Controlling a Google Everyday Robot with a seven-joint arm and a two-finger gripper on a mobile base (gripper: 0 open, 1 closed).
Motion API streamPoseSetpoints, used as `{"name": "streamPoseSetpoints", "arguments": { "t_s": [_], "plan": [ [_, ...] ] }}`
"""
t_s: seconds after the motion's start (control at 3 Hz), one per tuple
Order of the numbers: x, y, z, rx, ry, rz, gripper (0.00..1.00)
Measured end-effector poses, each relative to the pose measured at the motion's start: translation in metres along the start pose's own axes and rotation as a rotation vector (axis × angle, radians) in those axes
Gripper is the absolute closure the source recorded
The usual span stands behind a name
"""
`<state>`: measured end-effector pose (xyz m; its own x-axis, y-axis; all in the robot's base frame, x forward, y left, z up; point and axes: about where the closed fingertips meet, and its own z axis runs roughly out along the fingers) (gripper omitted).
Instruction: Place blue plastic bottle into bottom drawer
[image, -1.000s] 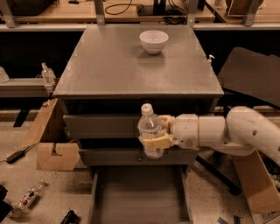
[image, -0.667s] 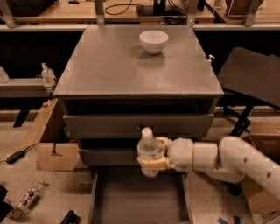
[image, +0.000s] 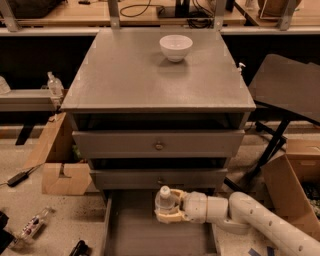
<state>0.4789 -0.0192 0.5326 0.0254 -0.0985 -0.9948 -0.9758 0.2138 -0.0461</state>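
The blue plastic bottle (image: 165, 201), clear with a white cap, stands upright inside the open bottom drawer (image: 131, 235), near its back. My gripper (image: 168, 212) reaches in from the right on a white arm (image: 250, 220) and is shut on the bottle's body. The drawer is a shallow grey tray pulled out below the grey cabinet (image: 150, 80). The bottle's lower part is hidden behind the cream fingers (image: 172, 216).
A white bowl (image: 175, 47) sits at the back of the cabinet top. Two shut drawers with round knobs (image: 159, 146) are above the open one. Cardboard boxes (image: 62, 172) stand on the left and right (image: 290, 185). A small bottle (image: 34, 223) lies on the floor.
My gripper has lowered the bottle from in front of the middle drawers down into the open bottom drawer, and the arm has dropped with it.
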Motion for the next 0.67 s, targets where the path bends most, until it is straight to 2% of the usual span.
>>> {"name": "streamPoseSetpoints", "arguments": {
  "t_s": [0.33, 0.67],
  "plan": [
    [0.0597, -0.013, 0.0123, -0.033, 0.003, 0.075, 1.0],
    [0.0663, -0.0198, 0.0141, -0.029, 0.004, 0.079, 1.0]
  ]
}}
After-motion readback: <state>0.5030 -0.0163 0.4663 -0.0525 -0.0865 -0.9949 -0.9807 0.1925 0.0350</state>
